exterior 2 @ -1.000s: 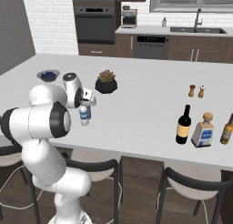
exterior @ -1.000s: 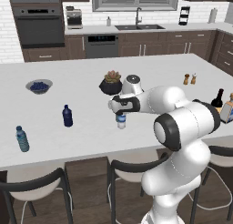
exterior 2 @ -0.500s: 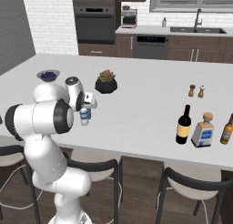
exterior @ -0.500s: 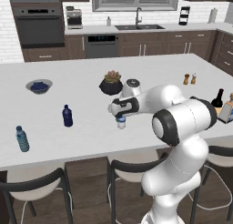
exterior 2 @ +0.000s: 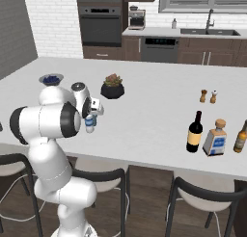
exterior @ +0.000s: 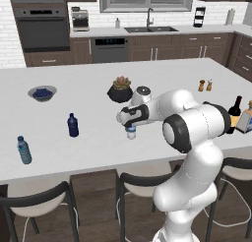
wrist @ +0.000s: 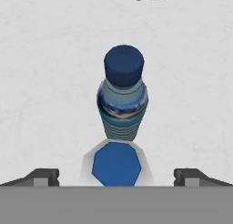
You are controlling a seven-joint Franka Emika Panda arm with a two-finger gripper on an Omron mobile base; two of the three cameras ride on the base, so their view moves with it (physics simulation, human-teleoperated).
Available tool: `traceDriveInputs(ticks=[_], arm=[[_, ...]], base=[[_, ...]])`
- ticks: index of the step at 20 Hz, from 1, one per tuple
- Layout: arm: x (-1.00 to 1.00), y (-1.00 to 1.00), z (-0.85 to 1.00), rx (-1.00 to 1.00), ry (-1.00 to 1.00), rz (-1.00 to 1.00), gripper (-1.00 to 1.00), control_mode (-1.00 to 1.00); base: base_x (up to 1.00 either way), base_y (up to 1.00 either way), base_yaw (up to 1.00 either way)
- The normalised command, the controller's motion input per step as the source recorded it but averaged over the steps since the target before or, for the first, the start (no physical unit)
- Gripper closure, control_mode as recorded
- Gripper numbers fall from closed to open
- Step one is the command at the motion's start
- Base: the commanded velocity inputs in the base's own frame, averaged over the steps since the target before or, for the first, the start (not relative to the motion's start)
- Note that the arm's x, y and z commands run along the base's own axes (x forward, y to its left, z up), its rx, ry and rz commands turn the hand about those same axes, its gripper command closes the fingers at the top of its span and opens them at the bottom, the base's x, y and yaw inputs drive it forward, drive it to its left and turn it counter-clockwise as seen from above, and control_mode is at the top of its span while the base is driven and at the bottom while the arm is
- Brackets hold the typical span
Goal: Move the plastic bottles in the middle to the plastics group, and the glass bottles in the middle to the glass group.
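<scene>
Hand: the 2-finger hand point(wrist: 116, 176) hangs directly above 2 small bottles at the centre of the hand view, jaws spread wide, holding nothing; its dark fingertips point(wrist: 43, 176) sit at the lower left and lower right corners.
Nearest bottle: a small clear plastic bottle with a blue cap point(wrist: 116, 165), seen from above, lower centre of the hand view, between the fingertips.
Second bottle: a small clear bottle with a dark blue cap and blue-white label point(wrist: 123, 98), just beyond the first.
Left base view: the hand point(exterior: 129, 119) sits mid-frame over a small clear bottle point(exterior: 131, 133) on the white bench point(exterior: 98, 152).
Plastics group: a small bluish water bottle with blue label point(exterior: 23, 149), far left edge.
Opaque dark blue bottle point(exterior: 73, 125): left of centre.
Glass: a tall dark wine bottle with yellow label point(exterior 2: 195, 132), right side of the right base view, beside a squat clear bottle with white-and-blue label point(exterior 2: 215, 138).
Potted plant point(exterior 2: 112, 86): upper centre.
</scene>
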Motion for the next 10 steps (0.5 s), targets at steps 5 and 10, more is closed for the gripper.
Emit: traceDriveInputs(ticks=[5, 10], arm=[[0.0, 0.0, 0.0, 0.0, 0.0, 0.0, 1.0, -1.0], [0.0, 0.0, 0.0, 0.0, 0.0, 0.0, 1.0, -1.0]], base=[[0.0, 0.0, 0.0], [0.0, 0.0, 0.0]])
